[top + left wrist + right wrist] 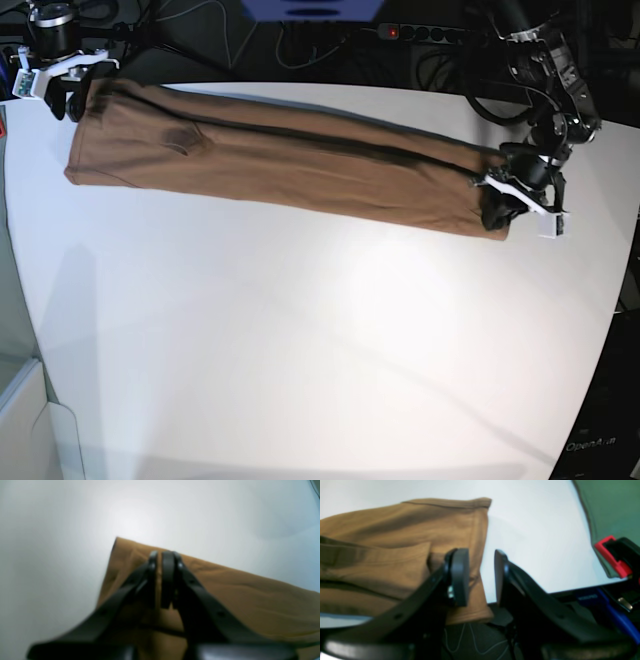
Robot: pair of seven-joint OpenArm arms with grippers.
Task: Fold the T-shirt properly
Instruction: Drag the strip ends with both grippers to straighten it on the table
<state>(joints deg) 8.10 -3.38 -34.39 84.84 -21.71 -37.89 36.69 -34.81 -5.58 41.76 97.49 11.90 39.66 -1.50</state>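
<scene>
The tan-brown T-shirt (280, 155) lies folded into a long narrow strip across the far part of the white table (300, 330), running from upper left to right. My left gripper (497, 205) is at the strip's right end. In the left wrist view it (160, 555) is shut with a thin fold of the shirt (250, 592) between its fingers. My right gripper (68, 92) is at the strip's left end. In the right wrist view it (480, 555) is open and straddles the shirt's (395, 555) side edge, one finger (460, 575) over the cloth.
The table's back edge runs just behind both arms, with cables and a power strip (440, 32) beyond it. A red and black clamp (612, 557) and a blue part (615, 615) sit at the table's corner near my right gripper.
</scene>
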